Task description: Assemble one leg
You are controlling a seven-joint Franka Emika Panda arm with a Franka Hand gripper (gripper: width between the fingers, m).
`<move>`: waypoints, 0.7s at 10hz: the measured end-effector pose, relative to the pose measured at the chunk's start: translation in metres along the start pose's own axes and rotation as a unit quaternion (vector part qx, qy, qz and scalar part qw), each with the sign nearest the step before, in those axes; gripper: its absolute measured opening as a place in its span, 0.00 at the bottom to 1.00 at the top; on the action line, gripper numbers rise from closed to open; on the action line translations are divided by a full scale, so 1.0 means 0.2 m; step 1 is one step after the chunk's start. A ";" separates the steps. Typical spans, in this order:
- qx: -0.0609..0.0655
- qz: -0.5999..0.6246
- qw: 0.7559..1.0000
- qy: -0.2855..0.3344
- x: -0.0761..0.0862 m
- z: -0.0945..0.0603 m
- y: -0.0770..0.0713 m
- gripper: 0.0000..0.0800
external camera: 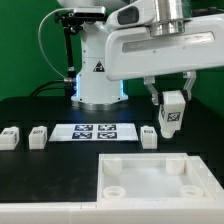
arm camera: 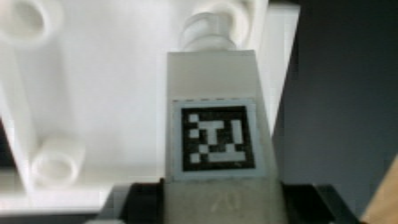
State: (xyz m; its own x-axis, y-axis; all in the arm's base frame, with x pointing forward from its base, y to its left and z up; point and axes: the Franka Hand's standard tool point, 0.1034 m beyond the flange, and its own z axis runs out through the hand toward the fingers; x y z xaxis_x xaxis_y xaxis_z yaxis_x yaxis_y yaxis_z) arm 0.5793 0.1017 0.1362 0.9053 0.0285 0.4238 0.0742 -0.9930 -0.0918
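Hidden and cropped parts
One end of the leg [arm camera: 217, 110] is cut off by the wrist view's bottom edge; the white tray [external camera: 150, 162] runs off the exterior view's bottom edge and seems blurred at the wrist.

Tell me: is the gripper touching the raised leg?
Touching. The exterior view shows the leg in the air, clamped between the fingers of the gripper.

Exterior view: camera stands off the arm at the front of the bench [external camera: 30, 165], raised a little, facing across it to the robot base [external camera: 98, 75] at the back. Middle range; takes in the marker board [external camera: 93, 131] and, nearest the lens, the white tray-like part [external camera: 150, 160].

Wrist view: camera rides on the wrist and looks along the fingers [arm camera: 143, 205], very close. The held leg [arm camera: 221, 120] fills mid-frame, tag facing the lens.

Shared: that leg [external camera: 172, 112] and part of the tray-like part [arm camera: 71, 60].
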 end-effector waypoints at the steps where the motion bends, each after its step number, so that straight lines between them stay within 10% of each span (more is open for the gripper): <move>1: 0.001 0.001 0.999 0.039 0.10 0.03 0.00 0.37; 2: 0.005 0.007 0.998 0.070 0.20 0.03 -0.04 0.37; 7: 0.004 0.001 0.995 0.099 0.19 0.06 -0.10 0.37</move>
State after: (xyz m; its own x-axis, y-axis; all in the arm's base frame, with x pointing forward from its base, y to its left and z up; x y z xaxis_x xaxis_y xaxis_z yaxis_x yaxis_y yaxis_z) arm 0.6161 0.1242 0.1439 0.8055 0.0025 0.5926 0.0768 -0.9920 -0.1003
